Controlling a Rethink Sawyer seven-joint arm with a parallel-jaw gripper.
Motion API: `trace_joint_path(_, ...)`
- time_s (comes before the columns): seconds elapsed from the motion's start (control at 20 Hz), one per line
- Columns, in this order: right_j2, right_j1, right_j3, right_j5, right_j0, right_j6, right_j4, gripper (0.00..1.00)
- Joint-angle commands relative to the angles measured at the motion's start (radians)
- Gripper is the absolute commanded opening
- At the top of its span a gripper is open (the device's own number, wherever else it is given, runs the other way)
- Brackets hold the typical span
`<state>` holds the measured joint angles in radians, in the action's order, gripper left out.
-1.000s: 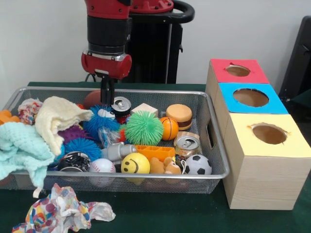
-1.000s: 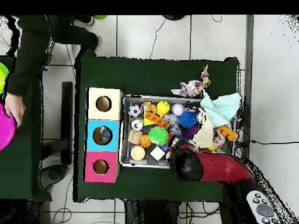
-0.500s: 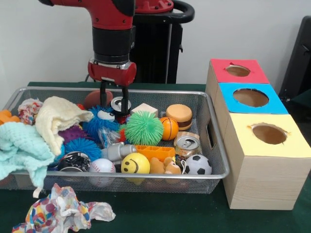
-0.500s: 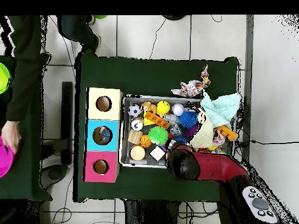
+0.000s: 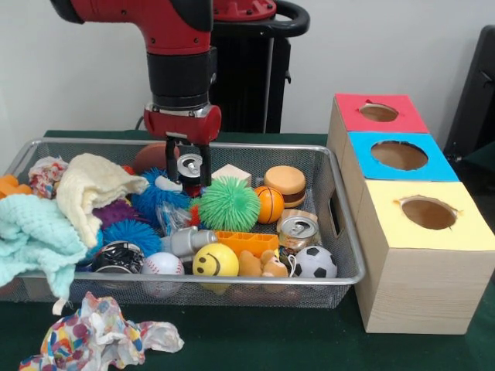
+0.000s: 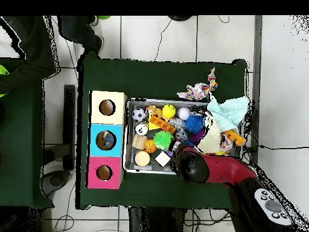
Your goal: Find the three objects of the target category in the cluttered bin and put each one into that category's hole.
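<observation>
Tool [image 5: 189, 165] seen spread open at far side of bin [image 5: 344, 255], fingers either side of silver can [image 5: 191, 167], nothing gripped. Clear plastic piece [image 5: 172, 219] lay mid-bin; red-topped hole [image 5: 378, 113] far right.

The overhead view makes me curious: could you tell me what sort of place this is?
Probably a robotics lab or test room. A red and black robot arm stands at a green-covered table on a tiled floor, with cables trailing and three colour-topped wooden sorting boxes.
</observation>
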<state>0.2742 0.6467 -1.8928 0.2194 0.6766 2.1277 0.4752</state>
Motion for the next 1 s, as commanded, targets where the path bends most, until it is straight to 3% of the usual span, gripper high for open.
trace_joint_path(0.05,0.170,-0.033,0.079,-0.024,0.068,-0.133,0.085,1.00)
trace_joint_path(0.2,0.200,-0.036,0.095,-0.029,0.086,-0.142,0.115,1.00)
trace_joint_path(0.4,0.242,-0.054,0.124,0.035,0.111,-0.187,0.139,1.00)
trace_joint_path(1.0,0.376,-0.212,0.181,0.237,0.223,-0.409,0.248,1.00)
